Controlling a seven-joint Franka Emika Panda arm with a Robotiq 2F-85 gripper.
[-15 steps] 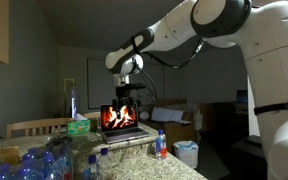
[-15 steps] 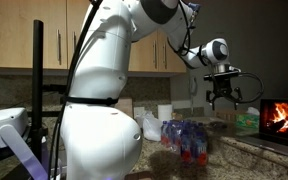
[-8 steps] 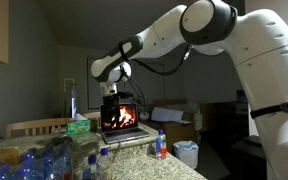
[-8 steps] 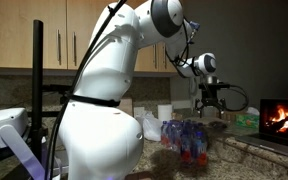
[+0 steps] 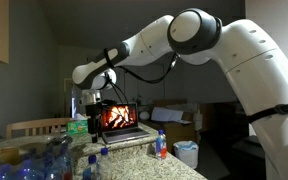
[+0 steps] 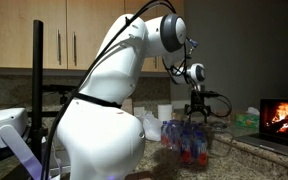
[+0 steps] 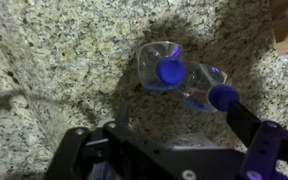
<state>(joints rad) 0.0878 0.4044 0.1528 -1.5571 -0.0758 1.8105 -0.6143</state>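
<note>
Home kitchen: speckled granite counter (image 7: 54, 50), light wooden wall cabinets (image 6: 14, 35) with metal handles, pale wooden chair back (image 5: 29, 126) beside counter.

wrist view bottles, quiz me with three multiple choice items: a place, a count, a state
1. Where do the bottles stand? A) on the counter B) on a plate C) in a sink
2. How many blue caps show in the wrist view? A) one B) two C) four
3. How is the gripper? A) shut on a bottle B) shut, empty C) open, empty
Answers: 1 A, speckled granite lies under them; 2 B, one cap per bottle; 3 C, its fingers stand apart above the bottles, holding nothing.
</note>
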